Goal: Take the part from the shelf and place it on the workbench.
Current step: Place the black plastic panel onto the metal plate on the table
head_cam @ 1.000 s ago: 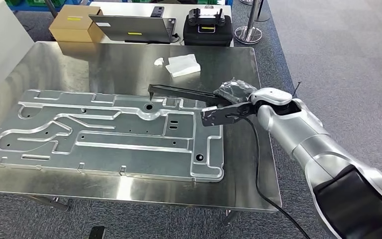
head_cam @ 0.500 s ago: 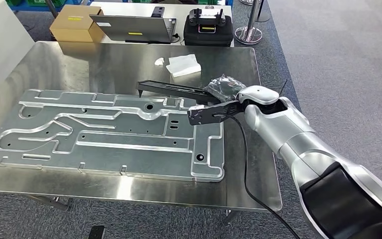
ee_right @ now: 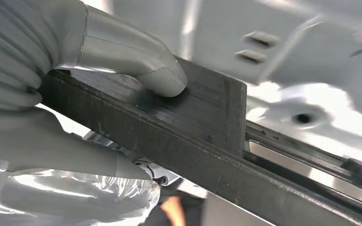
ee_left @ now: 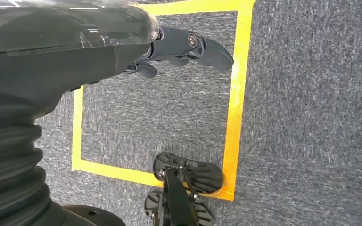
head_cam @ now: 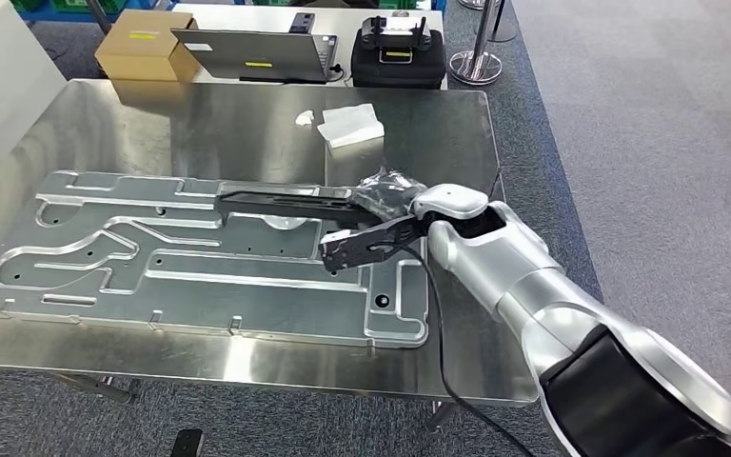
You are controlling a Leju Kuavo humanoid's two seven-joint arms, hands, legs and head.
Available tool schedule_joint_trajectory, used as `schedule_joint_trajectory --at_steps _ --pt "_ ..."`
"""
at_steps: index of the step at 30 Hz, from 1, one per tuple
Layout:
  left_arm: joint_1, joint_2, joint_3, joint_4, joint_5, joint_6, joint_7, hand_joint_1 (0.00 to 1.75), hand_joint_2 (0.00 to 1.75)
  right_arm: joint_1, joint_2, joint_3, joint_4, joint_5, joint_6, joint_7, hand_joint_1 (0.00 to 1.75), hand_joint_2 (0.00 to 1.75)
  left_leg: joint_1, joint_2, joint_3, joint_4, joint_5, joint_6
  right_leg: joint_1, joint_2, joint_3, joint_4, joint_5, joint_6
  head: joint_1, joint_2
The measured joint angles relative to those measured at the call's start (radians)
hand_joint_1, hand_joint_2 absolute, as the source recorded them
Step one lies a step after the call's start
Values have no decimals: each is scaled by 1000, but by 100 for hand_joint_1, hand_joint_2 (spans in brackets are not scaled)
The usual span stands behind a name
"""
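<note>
Where the head view looks down on the steel workbench (head_cam: 247, 129), the right hand (head_cam: 385, 195) grips one end of a long black flat bar-shaped part (head_cam: 286, 197); the bar reaches out leftward from the hand, above the large grey machined aluminium plate (head_cam: 200, 276), though contact with it is hard to judge. Crumpled white tissues (head_cam: 350, 124) lie farther back on the bench.

From the left wrist, the left hand (ee_left: 169, 47) hangs over grey carpet (ee_left: 306, 117) marked with yellow tape (ee_left: 233, 108), dark fingers (ee_left: 202, 47) loosely apart, holding nothing.

From the right wrist, the grey thumb (ee_right: 136, 66) presses the bar's broad face, clamping it.
</note>
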Motion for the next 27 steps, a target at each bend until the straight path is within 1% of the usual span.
schedule_joint_trajectory --at_steps 5,14,21,27 --pt "-2 0 0 0 0 4 17 0 175 26 18 25 -58 -31 0 26 175 175 0 0 0 0 0 0 0 0 0 0 0 0 0 0" --pt "-1 0 2 0 0 10 24 0 175 25 22 62 -114 -92 1 44 175 175 0 0 0 0 0 0 0 -1 1 0 0 0 0 0" --pt "0 0 4 0 3 11 14 0 175 25 25 114 -163 -151 15 62 175 175 0 0 0 1 0 0 0 -1 1 0 1 0 0 0" --pt "1 1 19 0 1 27 35 0 175 25 25 183 -203 -223 17 87 175 175 0 0 0 1 0 0 0 -1 1 0 0 0 0 0"
